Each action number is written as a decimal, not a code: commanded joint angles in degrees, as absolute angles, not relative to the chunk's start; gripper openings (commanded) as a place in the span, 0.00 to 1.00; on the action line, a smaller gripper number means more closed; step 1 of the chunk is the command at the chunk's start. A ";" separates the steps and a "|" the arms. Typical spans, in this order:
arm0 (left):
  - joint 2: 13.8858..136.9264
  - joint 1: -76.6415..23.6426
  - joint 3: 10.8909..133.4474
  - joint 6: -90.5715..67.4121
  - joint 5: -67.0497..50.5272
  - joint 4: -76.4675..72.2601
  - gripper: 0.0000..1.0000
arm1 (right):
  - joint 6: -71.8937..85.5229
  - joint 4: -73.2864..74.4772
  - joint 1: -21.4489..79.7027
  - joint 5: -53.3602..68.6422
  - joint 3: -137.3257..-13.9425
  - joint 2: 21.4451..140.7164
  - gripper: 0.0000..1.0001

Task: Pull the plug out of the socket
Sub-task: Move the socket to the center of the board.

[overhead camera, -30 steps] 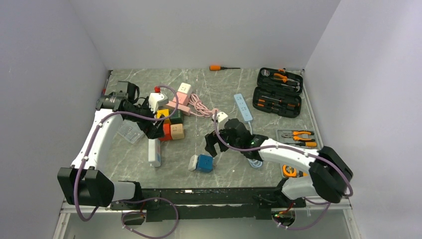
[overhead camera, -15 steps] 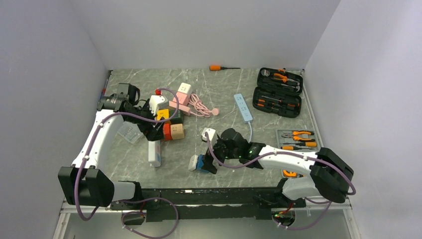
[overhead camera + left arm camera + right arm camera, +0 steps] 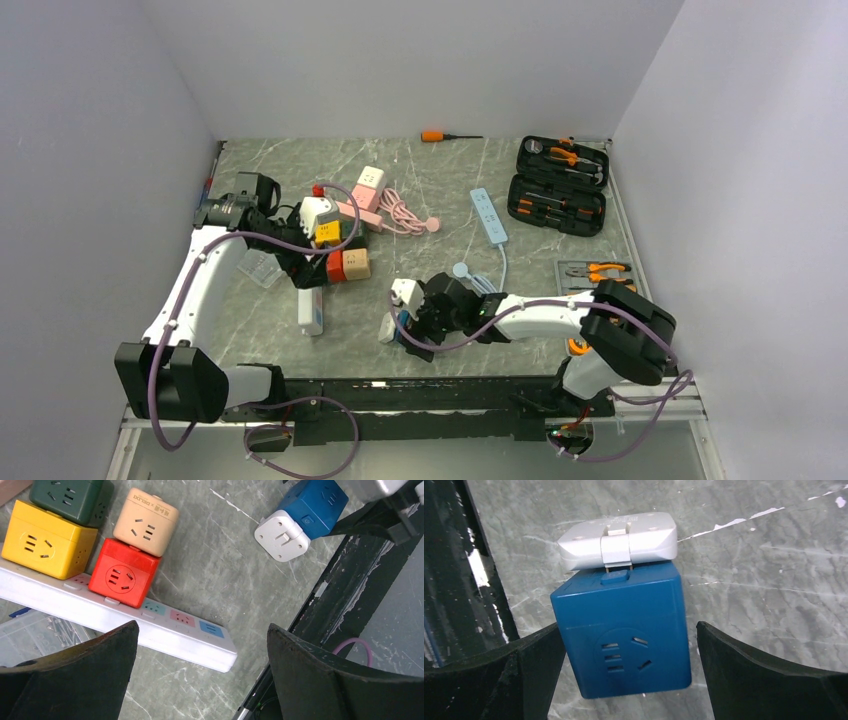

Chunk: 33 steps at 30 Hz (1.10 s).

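- Glossy blue plastic cube socket (image 3: 624, 650) lies at near centre, with a white rounded plug (image 3: 616, 540) seated in its left face.
- Right gripper (image 3: 628, 630) is spread wide, flanking the cube.
- Left gripper (image 3: 202, 627) is likewise spread, at far left.
- The plug's prongs are hidden, and the overhead view barely shows the cube.

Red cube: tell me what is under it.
The red cube sits on a white power strip. The part of the strip beneath it is covered, so whether its pins are plugged in cannot be seen.
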<state>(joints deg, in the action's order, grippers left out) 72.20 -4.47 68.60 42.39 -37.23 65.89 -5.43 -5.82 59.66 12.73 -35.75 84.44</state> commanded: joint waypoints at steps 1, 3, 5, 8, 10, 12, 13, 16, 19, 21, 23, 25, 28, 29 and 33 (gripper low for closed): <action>70.36 -4.57 68.09 44.24 -38.52 66.40 0.99 | -8.25 -10.42 61.86 6.46 -37.66 86.27 0.99; 70.40 -4.57 68.03 44.51 -38.33 66.60 1.00 | -8.20 -12.39 62.45 4.64 -36.83 86.19 0.94; 70.61 -4.57 68.16 44.64 -38.16 66.66 0.99 | -8.25 -14.18 62.92 3.24 -36.02 85.87 0.90; 70.98 -4.59 68.61 44.60 -38.14 66.82 1.00 | -8.20 -17.28 63.74 1.74 -34.89 85.66 0.86; 71.43 -4.57 69.16 44.41 -38.00 67.16 0.99 | -8.00 -18.76 64.21 1.11 -34.41 85.70 0.82; 71.54 -4.57 69.50 44.39 -37.76 67.27 0.99 | -8.00 -19.83 64.57 0.99 -34.23 85.77 0.73; 71.54 -4.57 69.52 44.45 -37.65 67.33 0.99 | -7.99 -19.45 64.63 0.98 -34.38 85.96 0.69; 71.30 -4.57 69.52 44.56 -37.45 67.29 0.99 | -8.85 -15.24 64.64 1.28 -36.37 86.81 0.46; 71.11 -4.58 69.22 44.51 -37.53 67.02 0.99 | -10.65 -7.86 64.66 3.74 -39.87 87.60 0.30; 71.04 -4.57 68.86 44.47 -37.77 66.80 0.99 | -13.22 -1.29 64.70 5.20 -43.71 89.11 0.21; 71.03 -4.57 68.60 44.47 -37.97 66.62 0.99 | -15.31 8.58 64.70 5.48 -49.83 92.31 0.15; 70.89 -4.57 68.27 44.64 -38.10 66.52 1.00 | -17.44 18.77 64.69 6.42 -57.01 97.07 0.13; 70.54 -4.50 67.73 44.90 -38.07 66.40 1.00 | -19.40 31.46 64.73 6.19 -67.36 105.58 0.05; 70.42 -4.49 67.56 45.04 -38.06 66.31 0.99 | -19.81 34.02 64.84 6.01 -69.70 107.86 0.02; 69.52 -4.16 66.62 46.22 -37.63 66.52 0.99 | -19.88 39.07 65.32 6.12 -74.87 113.72 0.00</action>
<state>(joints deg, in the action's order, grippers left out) 71.64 -4.47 67.46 44.01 -37.04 66.28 -17.19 22.83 64.51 6.42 -72.82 108.18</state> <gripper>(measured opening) 0.994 0.633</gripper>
